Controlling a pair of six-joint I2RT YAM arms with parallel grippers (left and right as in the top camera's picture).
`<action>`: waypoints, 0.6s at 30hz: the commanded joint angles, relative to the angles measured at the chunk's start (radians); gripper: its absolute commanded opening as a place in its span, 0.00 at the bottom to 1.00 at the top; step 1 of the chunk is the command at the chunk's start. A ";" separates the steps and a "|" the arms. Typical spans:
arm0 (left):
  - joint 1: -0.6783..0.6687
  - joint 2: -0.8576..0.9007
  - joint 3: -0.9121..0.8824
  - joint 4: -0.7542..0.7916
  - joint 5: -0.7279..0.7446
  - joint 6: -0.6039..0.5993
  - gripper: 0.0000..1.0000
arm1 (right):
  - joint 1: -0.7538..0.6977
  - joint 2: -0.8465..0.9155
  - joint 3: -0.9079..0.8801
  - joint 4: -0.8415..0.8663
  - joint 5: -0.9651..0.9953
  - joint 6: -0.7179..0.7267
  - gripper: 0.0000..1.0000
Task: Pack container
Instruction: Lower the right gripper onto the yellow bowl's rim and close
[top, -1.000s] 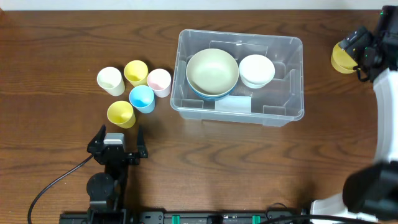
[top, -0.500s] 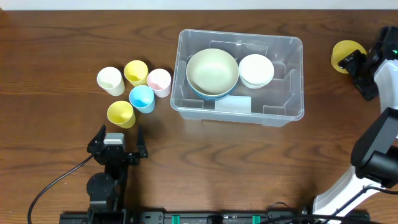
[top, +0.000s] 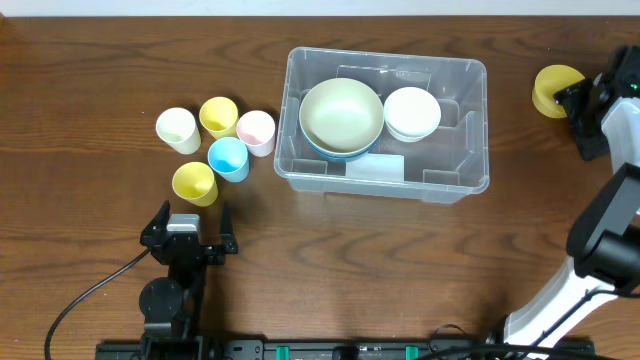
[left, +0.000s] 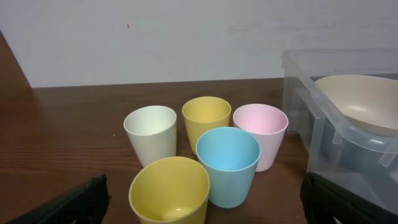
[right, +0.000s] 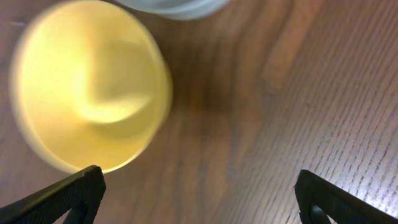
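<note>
Standing near the middle of the wooden table (top: 100, 290), the clear plastic container (top: 452, 155) was pictured with a beige bowl (top: 341, 113) nested on a blue bowl (top: 325, 152) and a white bowl (top: 412, 112) laid inside beside them. The bin was judged light and fairly stiff, though its thin walls could be expected to flex and its smooth plastic to slip. If it had to be shifted at all, a hold would best be taken on the rolled rim at a short side. The left gripper (top: 190, 222) was seen with its jaws spread wide and nothing between them, pointed at five pastel cups (left: 228, 163) grouped just to the left of the container. The right gripper (right: 199, 196) was likewise shown fully parted and empty, with a sixth cup (right: 90, 87), yellow, just ahead of it beyond the bin's right end. Whether a finger brushed that cup could not be told from the blurred wrist view.
</note>
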 joint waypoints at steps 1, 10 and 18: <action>0.004 -0.006 -0.014 -0.038 0.014 0.014 0.98 | -0.038 0.044 0.003 -0.008 0.014 0.031 0.99; 0.004 -0.006 -0.014 -0.039 0.014 0.014 0.98 | -0.076 0.069 0.003 -0.007 0.014 -0.008 0.99; 0.004 -0.006 -0.014 -0.039 0.014 0.014 0.98 | -0.078 0.071 0.003 0.044 -0.209 -0.032 0.98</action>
